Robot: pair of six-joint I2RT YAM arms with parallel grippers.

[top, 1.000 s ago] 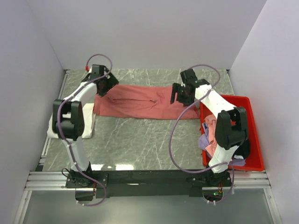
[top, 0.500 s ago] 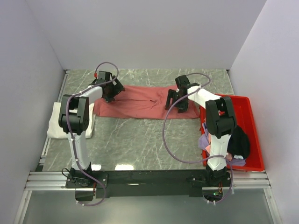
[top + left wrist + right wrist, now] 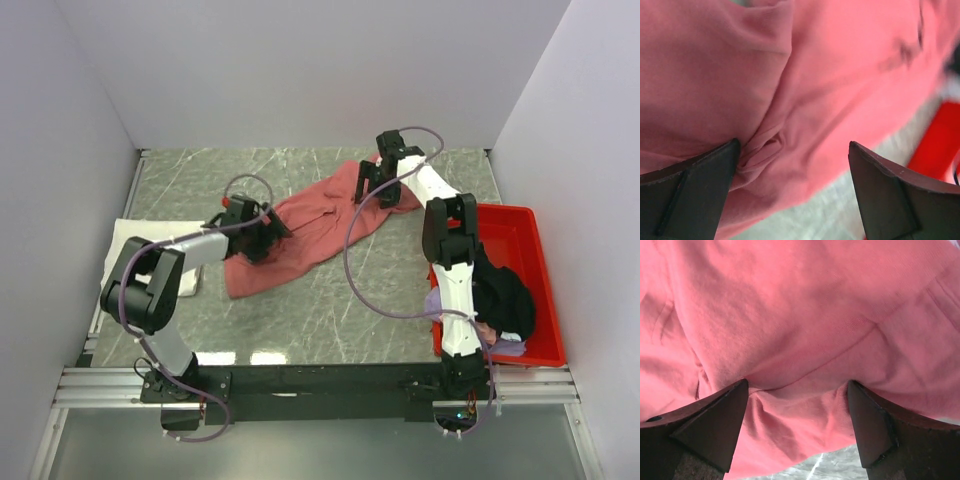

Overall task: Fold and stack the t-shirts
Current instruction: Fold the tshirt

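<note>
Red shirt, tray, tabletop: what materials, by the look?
Red shirt: soft knit, likely cotton, matte; fine knit texture and loose folds show in the wrist views. Tray: rigid plastic probably, smooth bright red, straight walls. Tabletop: grey-green marble look with pale veins, glossy reflections near the front edge; stone or laminate, cannot tell.

My left arm [image 3: 195,248] and right arm [image 3: 442,195] wear white shells between black joints. A mauve cable [image 3: 352,285] loops along each. A red dot [image 3: 226,201] sits at ten o'clock from my left wrist. My fingers [image 3: 687,192] are dark matte wedges.
</note>
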